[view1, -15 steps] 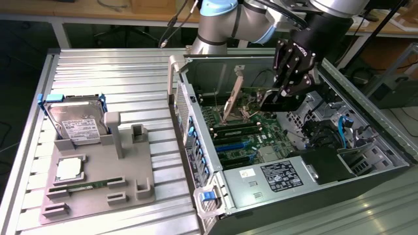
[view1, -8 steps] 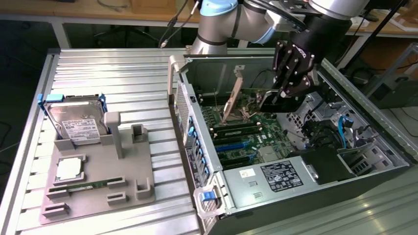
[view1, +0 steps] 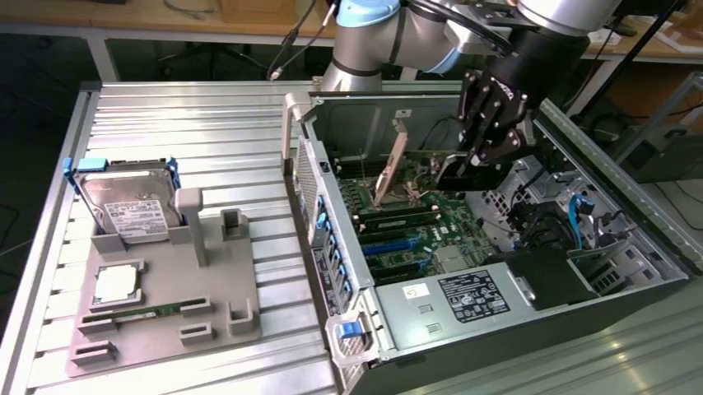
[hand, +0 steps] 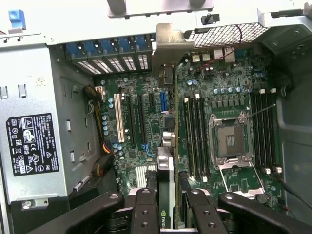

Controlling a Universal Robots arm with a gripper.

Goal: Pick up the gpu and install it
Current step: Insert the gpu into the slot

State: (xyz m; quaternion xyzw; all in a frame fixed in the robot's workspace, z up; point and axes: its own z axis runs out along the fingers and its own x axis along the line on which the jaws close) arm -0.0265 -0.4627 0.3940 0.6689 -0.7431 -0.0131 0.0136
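Note:
The gpu (view1: 387,173) is a thin green card with a black shroud, standing on edge inside the open computer case (view1: 615,173), over the motherboard. In the wrist view the gpu (hand: 167,146) appears edge-on, and its silvery bracket (hand: 170,44) reaches the case's rear slot openings. It sits above the expansion slots (hand: 139,117), beside the memory slots (hand: 195,131). My gripper (hand: 168,207) is shut on the card's near end, with a black finger (hand: 144,209) on each side. From the exterior view, the gripper (view1: 453,174) reaches down into the case. Whether the card is seated in a slot is unclear.
A grey fixture tray (view1: 220,280) at the exterior view's left carries a hard drive (view1: 130,206), a processor chip (view1: 115,284) and a green memory stick (view1: 143,314). Inside the case are the power supply (view1: 467,296), the open processor socket (hand: 231,136) and cables (view1: 549,222).

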